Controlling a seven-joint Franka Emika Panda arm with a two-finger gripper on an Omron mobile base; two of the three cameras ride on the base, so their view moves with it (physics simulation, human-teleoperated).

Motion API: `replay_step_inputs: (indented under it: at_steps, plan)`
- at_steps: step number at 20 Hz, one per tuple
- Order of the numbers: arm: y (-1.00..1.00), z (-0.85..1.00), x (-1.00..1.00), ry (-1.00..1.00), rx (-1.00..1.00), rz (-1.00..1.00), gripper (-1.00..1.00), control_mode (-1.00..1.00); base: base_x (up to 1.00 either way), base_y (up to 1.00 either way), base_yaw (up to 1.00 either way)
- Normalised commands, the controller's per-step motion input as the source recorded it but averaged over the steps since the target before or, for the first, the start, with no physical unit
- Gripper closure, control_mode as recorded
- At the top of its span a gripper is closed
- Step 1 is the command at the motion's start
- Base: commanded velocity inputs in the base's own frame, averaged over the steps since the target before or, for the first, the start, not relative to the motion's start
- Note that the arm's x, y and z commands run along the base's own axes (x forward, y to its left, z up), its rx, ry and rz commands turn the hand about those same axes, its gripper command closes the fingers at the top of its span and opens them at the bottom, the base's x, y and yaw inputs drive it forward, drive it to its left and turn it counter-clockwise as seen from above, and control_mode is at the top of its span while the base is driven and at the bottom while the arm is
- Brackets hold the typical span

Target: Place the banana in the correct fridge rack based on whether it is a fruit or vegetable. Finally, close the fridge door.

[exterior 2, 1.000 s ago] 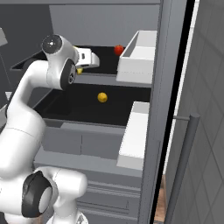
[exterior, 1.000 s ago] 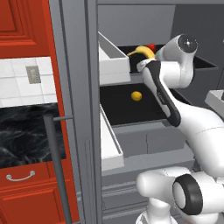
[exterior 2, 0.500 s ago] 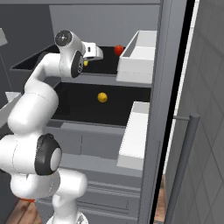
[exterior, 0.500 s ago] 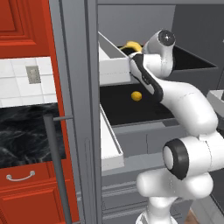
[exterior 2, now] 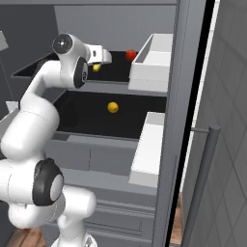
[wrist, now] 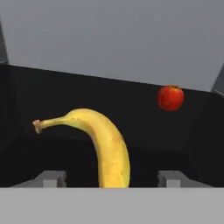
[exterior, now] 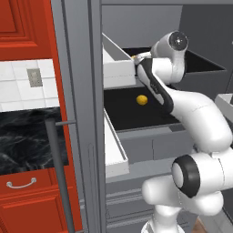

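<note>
The step in hand looks like the placing itself: the banana (wrist: 109, 148) is on the upper rack (wrist: 144, 118), and the next move, as I judge it, calls for backing the arm out and then swinging the door shut. Nearest in the hand view, the gripper (wrist: 111, 179) has its two tips set wide apart at the bottom edge, and the banana rises between them with clear gaps on both sides; its lower end runs out of sight, but it already lies free on the rack. From there the banana curves up and left, stem end pointing left. Beyond it, to the right and well apart, sits the red apple (wrist: 170, 97) on the same black shelf, with the grey back wall behind. In the right base view the hand (exterior 2: 99, 54) reaches in over that upper rack, a bit of yellow showing just under it, and the apple (exterior 2: 131, 54) lies further in. One level down, a round yellow fruit (exterior 2: 113, 107) rests alone on the lower shelf (exterior 2: 87, 113). The door (exterior: 75, 136) stands wide open at the left.
</note>
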Motion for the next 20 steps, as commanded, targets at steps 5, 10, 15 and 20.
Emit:
replay_step_inputs:
  at_steps: [5,10,15,20]
  plan:
    - [0.0,0.07,-1.0,-0.01,0.14,-0.12,-1.0,-1.0,0.0,0.0,0.0]
    - [-0.02,-0.23,-1.0,0.22,0.12,-0.03,-1.0,-1.0,0.0,0.0,0.0]
    - [-0.16,-0.99,-1.0,0.4,-0.01,0.0,-1.0,-1.0,0.0,0.0,0.0]
    - [-0.09,-0.39,-0.25,0.03,-0.04,0.0,-1.0,-1.0,0.0,0.0,0.0]
